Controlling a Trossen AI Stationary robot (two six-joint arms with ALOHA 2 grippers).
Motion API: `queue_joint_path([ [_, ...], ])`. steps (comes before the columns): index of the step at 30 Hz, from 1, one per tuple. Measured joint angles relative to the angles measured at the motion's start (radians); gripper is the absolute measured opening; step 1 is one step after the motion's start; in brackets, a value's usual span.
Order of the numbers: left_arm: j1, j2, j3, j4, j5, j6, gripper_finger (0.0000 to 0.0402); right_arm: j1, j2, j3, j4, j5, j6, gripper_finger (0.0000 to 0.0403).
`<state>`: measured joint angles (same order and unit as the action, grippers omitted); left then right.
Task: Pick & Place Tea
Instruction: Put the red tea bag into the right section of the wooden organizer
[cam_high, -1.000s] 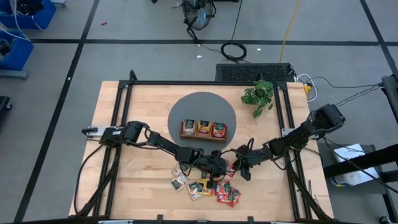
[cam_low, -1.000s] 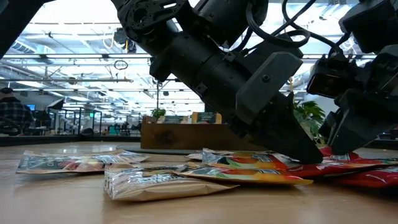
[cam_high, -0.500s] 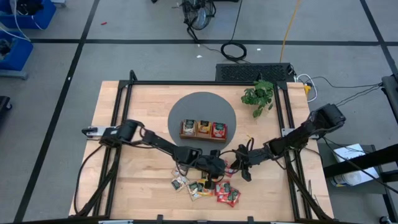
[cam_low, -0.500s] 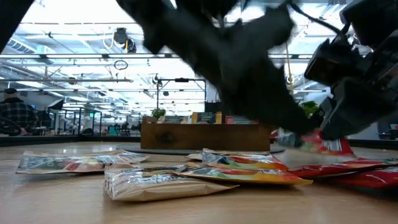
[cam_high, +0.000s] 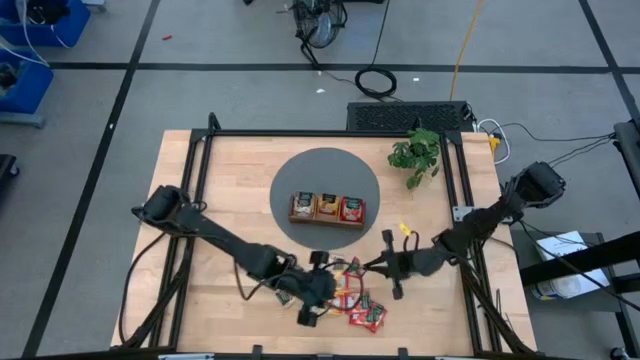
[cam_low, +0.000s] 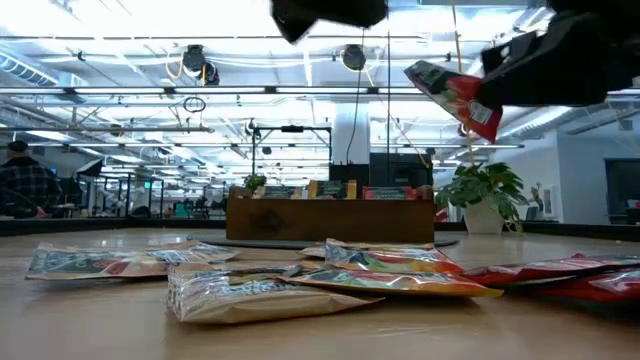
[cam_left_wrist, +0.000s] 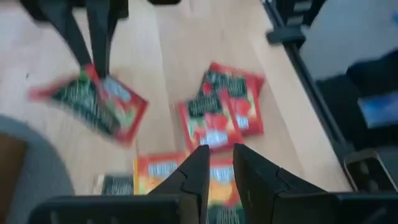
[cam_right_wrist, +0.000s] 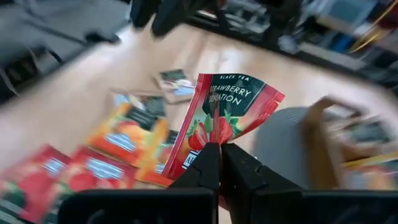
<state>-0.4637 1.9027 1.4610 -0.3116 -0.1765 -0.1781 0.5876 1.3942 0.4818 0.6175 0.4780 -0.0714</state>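
The red tea sachet (cam_right_wrist: 227, 115) is up in the air, well above the desk (cam_high: 220, 200). It shows strawberries and the words "Strawberry Sensation". The right gripper (cam_right_wrist: 219, 155) has its fingers shut tight on the bottom edge of it, so most of the sachet sticks out past the fingertips and leans a little to one side. A thin flat packet is easy to hold this way, by one edge. In the low view the same red sachet (cam_low: 455, 98) hangs near the top right of the frame, tilted.

The other tea sachets (cam_high: 352, 305) lie in a loose heap on the desk, low in the middle of the high view. Some are red, some orange-yellow, some beige. A few overlap each other.

The left gripper (cam_left_wrist: 219, 163) hovers over that heap, with an orange sachet (cam_left_wrist: 163, 169) just past its fingers (cam_left_wrist: 198, 169). Those fingers are a small way apart and hold nothing.

The brown wooden tray (cam_high: 327, 208) sits on a gray round mat (cam_high: 290, 170) in the middle of the high view, above the heap. Its three parts already hold sachets. My guess is the red one goes to the red part on the right. A green plant (cam_high: 416, 152) stands at the upper right of the desk.
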Motion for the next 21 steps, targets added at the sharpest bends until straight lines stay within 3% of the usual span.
queue_joint_path([
  [5, -0.039, -0.011, 0.000, -0.036, -0.140, 0.002, 0.0079, 0.075, 0.084, 0.015, 0.070, 0.230, -0.123, 0.0001],
  [9, -0.042, -0.011, 0.000, -0.077, -0.377, -0.025, 0.0079, 0.090, 0.172, 0.014, 0.174, 0.230, -0.174, 0.0000],
  [11, -0.034, -0.010, 0.000, -0.104, -0.437, -0.047, 0.0079, 0.095, 0.211, 0.015, 0.240, 0.231, -0.226, 0.0000],
  [16, -0.002, -0.010, 0.000, -0.094, -0.345, -0.128, 0.0096, 0.095, 0.310, 0.015, 0.446, 0.233, -0.366, 0.0000],
  [21, 0.034, 0.008, 0.001, -0.078, -0.228, -0.146, 0.0145, 0.088, 0.371, 0.030, 0.519, 0.234, -0.470, 0.0000],
])
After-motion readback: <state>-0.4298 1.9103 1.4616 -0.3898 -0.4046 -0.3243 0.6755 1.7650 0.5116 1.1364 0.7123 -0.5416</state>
